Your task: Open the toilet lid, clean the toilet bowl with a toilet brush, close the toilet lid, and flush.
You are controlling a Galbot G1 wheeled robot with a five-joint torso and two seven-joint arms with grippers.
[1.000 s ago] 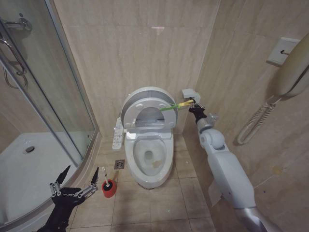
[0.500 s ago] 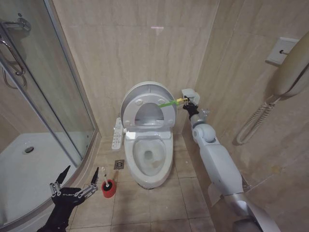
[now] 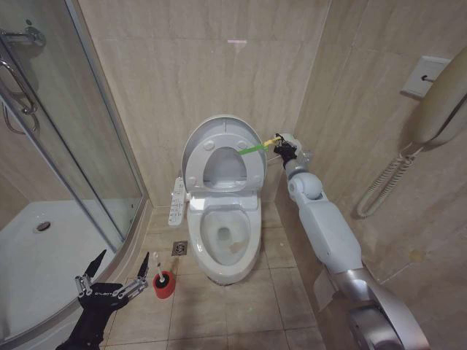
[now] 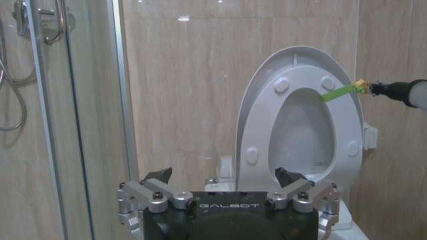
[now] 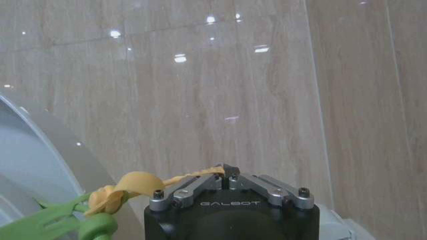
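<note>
The left gripper (image 3: 115,271) is seen low at the left, fingers spread and empty, just beside the brush (image 3: 157,267), whose thin handle stands upright in the red holder (image 3: 165,284) on the floor tiles near the shower's curved edge. Further right, the bowl (image 3: 228,237) stands against the back wall, with the lid (image 3: 222,152) raised nearly upright and the seat ring lying against it. A green strap (image 3: 253,149) runs from the upper right inner edge of the seat ring to a yellow cord (image 5: 127,187) that is pinched in the right gripper (image 3: 283,149), whose fingers are clenched on the cord close to the right wall. In the left wrist view the lid (image 4: 300,115) is shown close to the wall tiles, yet whether it rests there cannot be told. A fall of the lid is judged the main risk: were the cord let go before the lid leans past vertical, it could drop shut. Slippage of the cord or a scrape of the right arm against the right wall is also judged possible. The brush is judged liable to tip if the holder is knocked.
</note>
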